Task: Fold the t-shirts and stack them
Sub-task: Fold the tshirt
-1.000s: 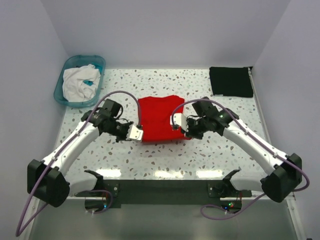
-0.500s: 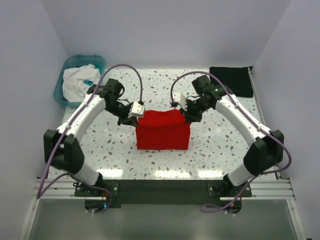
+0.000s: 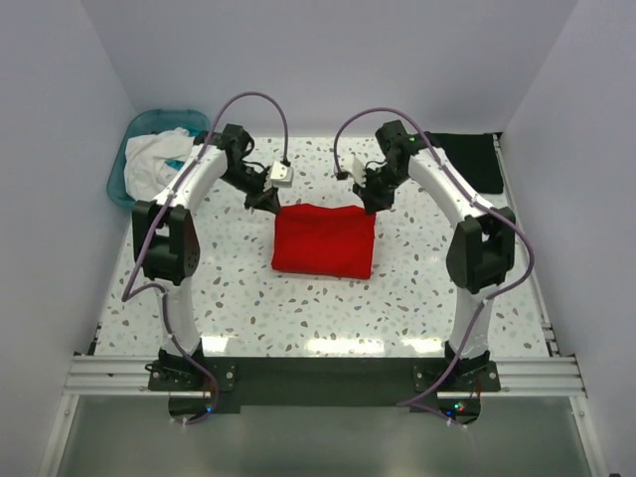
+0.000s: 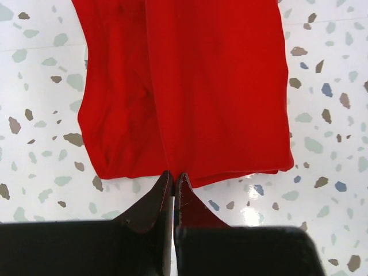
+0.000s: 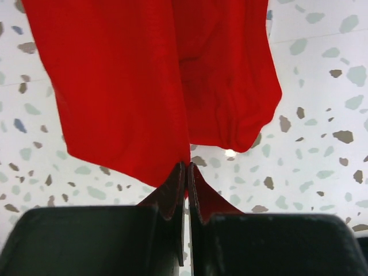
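The red t-shirt lies mid-table as a folded rectangle, with its far edge lifted a little. My left gripper is shut on its far left corner, and my right gripper is shut on its far right corner. In the left wrist view the red t-shirt runs taut away from the pinched tips of the left gripper. The right wrist view shows the red t-shirt hanging from the shut right gripper. A black t-shirt lies folded flat at the back right, partly behind the right arm.
A teal basin holding white cloth stands at the back left corner. Both arms arch far forward over the speckled table. Walls close in the left, back and right sides.
Both grippers have carried the shirt's held edge toward the back. The arms have stretched farther toward the back.
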Robot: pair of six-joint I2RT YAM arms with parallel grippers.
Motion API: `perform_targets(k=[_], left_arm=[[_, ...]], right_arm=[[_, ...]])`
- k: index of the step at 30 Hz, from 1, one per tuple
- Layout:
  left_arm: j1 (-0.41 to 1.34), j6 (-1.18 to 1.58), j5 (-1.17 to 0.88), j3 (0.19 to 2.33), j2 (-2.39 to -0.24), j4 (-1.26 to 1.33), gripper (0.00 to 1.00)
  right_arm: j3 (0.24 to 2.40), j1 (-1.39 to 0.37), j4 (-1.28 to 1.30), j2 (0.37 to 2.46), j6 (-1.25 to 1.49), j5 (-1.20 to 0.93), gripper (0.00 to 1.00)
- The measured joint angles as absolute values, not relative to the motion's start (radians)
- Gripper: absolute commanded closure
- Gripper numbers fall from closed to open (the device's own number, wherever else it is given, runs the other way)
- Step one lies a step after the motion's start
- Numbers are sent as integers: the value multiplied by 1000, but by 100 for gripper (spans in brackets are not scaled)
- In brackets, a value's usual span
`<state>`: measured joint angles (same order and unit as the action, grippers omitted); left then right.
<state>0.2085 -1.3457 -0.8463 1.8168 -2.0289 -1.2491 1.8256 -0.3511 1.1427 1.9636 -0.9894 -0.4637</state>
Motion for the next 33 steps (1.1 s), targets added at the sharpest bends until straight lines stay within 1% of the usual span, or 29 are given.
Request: perform_targets(k=[4,9,14,19,22,24,26,31,32,33], left_arm=[[197,-1345,-849,1885,-2101,-1242,100],[192,-1336,-849,1925,-2162,-1206,100],[211,-1301,-818,1918,-2229,-1142,100],[250,-1224,-772,1840,-2278,-1044,100],[268,-1190,-775,1769,-2271,-1000,100],[271,-1185,-786,1690,-2226,-958,100],[271,-1179,-798,1581,-2164,-915,100],[274,-1168,-809,1287,-1974,-899,100],[276,-1168,-808,1233,-1935,-902,95],[276,-1168,-808,1195,-1903,-911,89]], right_arm=[[1933,-327,1156,2072,-997,-464,100],[1960,-318,1136,2155,-998,-458,100],[1979,-319,1088,2248,-989,-429,100],[1950,-322,1016,2319,-979,-387,100],[1900,-329,970,2299,-971,-381,100],[1838,-337,923,2263,-968,-377,100],[1747,-353,870,2212,-962,-377,100],[1474,-435,794,2041,-926,-398,100],[1413,-454,785,2001,-916,-408,100],[1356,-474,786,1960,-903,-419,100]])
